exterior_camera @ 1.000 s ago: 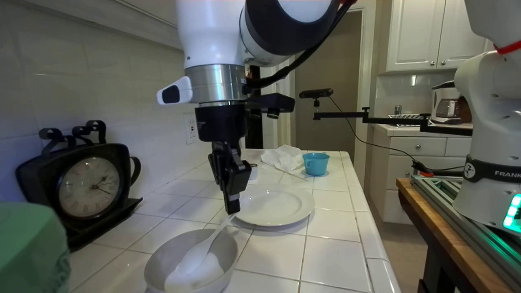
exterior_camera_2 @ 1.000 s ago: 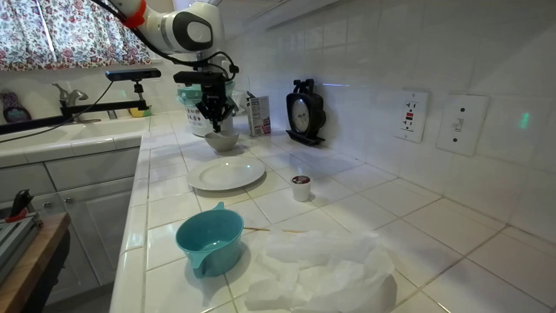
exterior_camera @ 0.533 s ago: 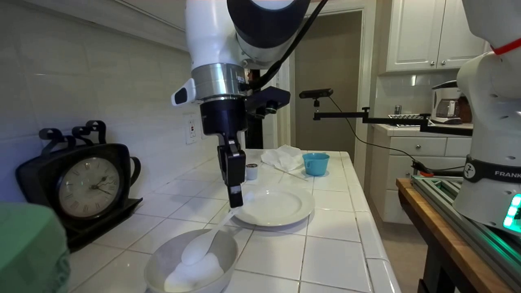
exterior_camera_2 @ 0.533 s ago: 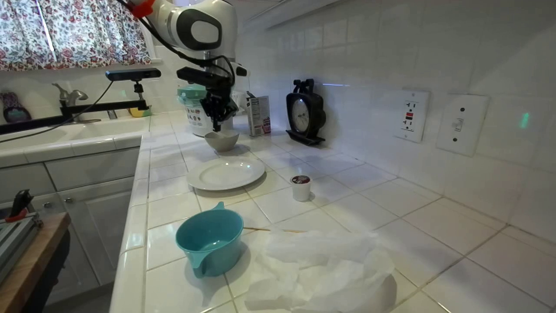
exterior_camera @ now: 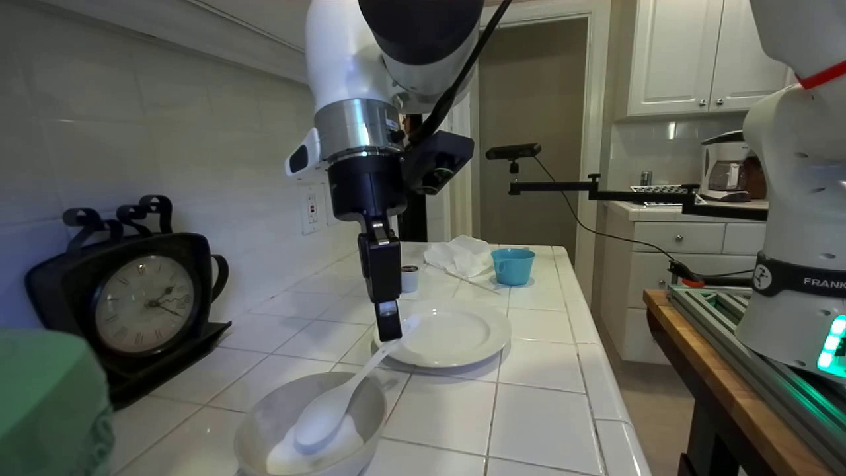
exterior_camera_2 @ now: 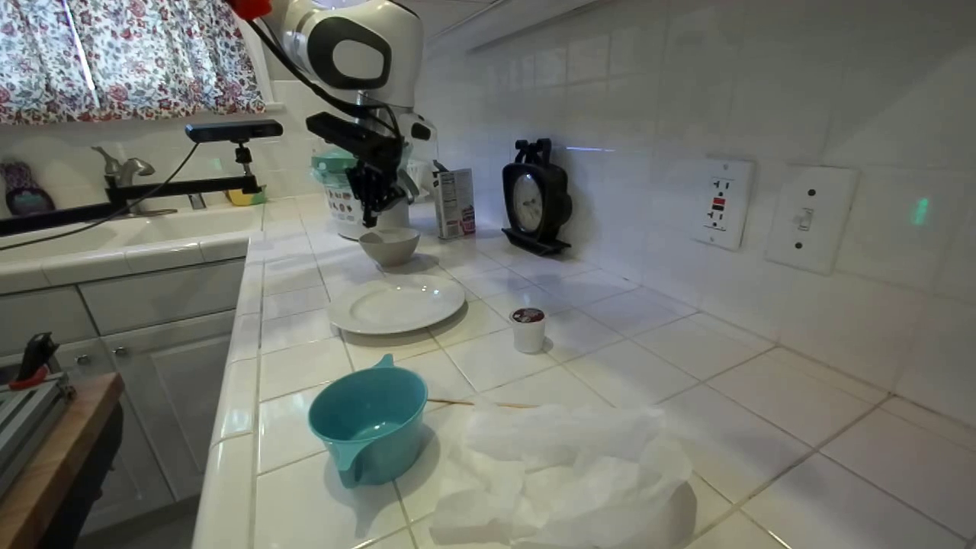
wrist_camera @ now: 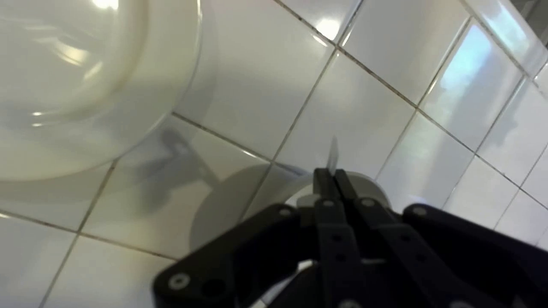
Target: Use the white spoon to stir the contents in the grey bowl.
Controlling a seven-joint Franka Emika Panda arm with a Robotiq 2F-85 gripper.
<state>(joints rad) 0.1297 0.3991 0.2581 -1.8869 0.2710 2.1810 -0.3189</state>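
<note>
One white spoon (exterior_camera: 337,402): tilted, its head inside the grey bowl (exterior_camera: 261,416), lower left part of the frame in an exterior view
Hand (exterior_camera: 390,330): it grips the spoon's handle
Contents (exterior_camera: 330,457): white mound in this bowl, partly hidden

in an exterior view the spoon (exterior_camera: 328,411) is slanting into the bowl (exterior_camera: 276,407) where the contents (exterior_camera: 344,441) are lying, the plate (exterior_camera: 453,336) is sitting just behind it, the cup (exterior_camera: 513,268) is chilling behind that, and the clock (exterior_camera: 142,304) is standing off left

Blu cup (exterior_camera_2: 370,421) nr crumpled paper (exterior_camera_2: 564,473).
</note>
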